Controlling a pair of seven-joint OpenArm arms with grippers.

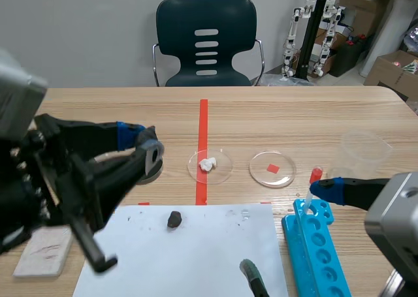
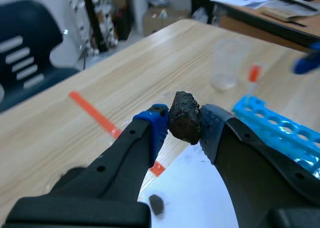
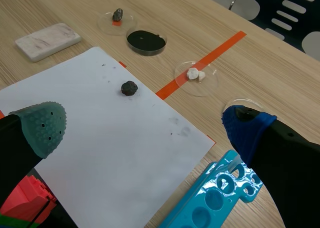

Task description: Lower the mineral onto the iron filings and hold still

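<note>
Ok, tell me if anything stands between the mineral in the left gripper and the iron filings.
Nothing visible does. The left gripper is shut on the mineral, raised off the table. The iron filings lie uncovered, with nothing on top. The dark lump on the white paper sits apart from them.

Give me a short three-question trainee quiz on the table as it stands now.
1. True or false: the left tool is shut on a dark lumpy mineral.
2. Which of these lies on the white paper sheet? A: a small dark stone; B: white chunks; C: a clear cup.
3. Fill in: the right tool stands ___, with nothing between its fingers.
Key: 1 true; 2 A; 3 open.
</note>
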